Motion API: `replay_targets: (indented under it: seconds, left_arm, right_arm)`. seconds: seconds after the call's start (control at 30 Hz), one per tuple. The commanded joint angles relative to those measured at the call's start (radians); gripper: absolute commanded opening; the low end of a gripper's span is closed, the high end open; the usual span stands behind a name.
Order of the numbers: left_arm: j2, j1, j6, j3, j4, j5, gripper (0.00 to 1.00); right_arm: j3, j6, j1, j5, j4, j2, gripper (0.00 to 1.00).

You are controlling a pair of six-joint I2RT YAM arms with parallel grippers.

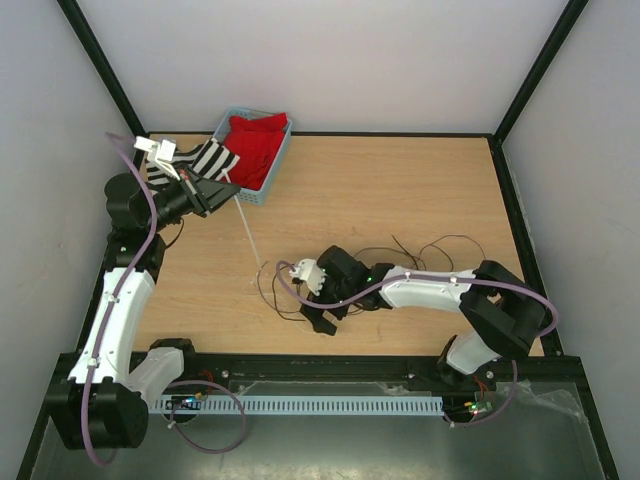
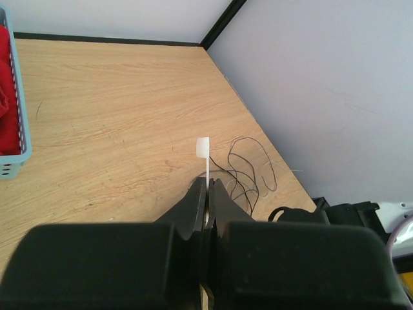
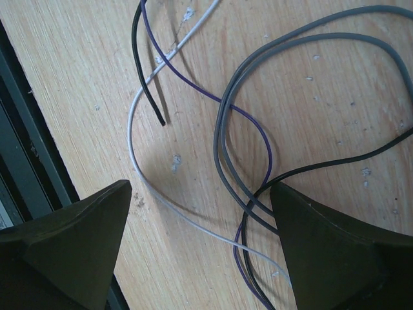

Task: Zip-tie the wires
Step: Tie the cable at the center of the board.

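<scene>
The left pincer is clenched tight on a thin white zip tie. The tie's square end sticks out past the fingertips. This pincer is near a blue basket with a red cloth in it. The right pincer is wide open and holds nothing. It hangs low over the wires. The black, grey, purple and white wires lie in loose loops on the bench, near its front edge, well apart from the left pincer.
</scene>
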Motion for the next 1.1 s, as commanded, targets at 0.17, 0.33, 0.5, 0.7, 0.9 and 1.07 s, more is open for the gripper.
replay_targets:
  seconds: [0.17, 0.33, 0.5, 0.7, 0.9, 1.07]
  left_arm:
    - [-0.029, 0.006, 0.004, -0.011, 0.019, 0.020, 0.00]
    - [-0.033, 0.006, 0.003, -0.011, 0.018, 0.017, 0.00]
    - [-0.034, 0.007, 0.004, -0.011, 0.015, 0.016, 0.00]
    - [-0.033, 0.009, 0.005, -0.005, 0.012, 0.015, 0.00]
    - [-0.036, 0.015, 0.005, -0.005, 0.006, 0.014, 0.00]
    - [-0.036, 0.018, 0.007, -0.004, 0.000, 0.013, 0.00]
  right_arm:
    - [-0.019, 0.032, 0.079, 0.086, -0.148, -0.003, 0.99]
    - [-0.013, 0.058, 0.141, 0.154, -0.161, 0.011, 0.99]
    - [-0.011, 0.087, 0.178, 0.212, -0.162, 0.046, 0.99]
    - [0.006, 0.090, 0.180, 0.241, -0.168, 0.098, 0.86]
    - [0.031, 0.086, 0.185, 0.283, -0.185, 0.134, 0.69]
    - [0.045, 0.082, 0.199, 0.327, -0.194, 0.150, 0.61]
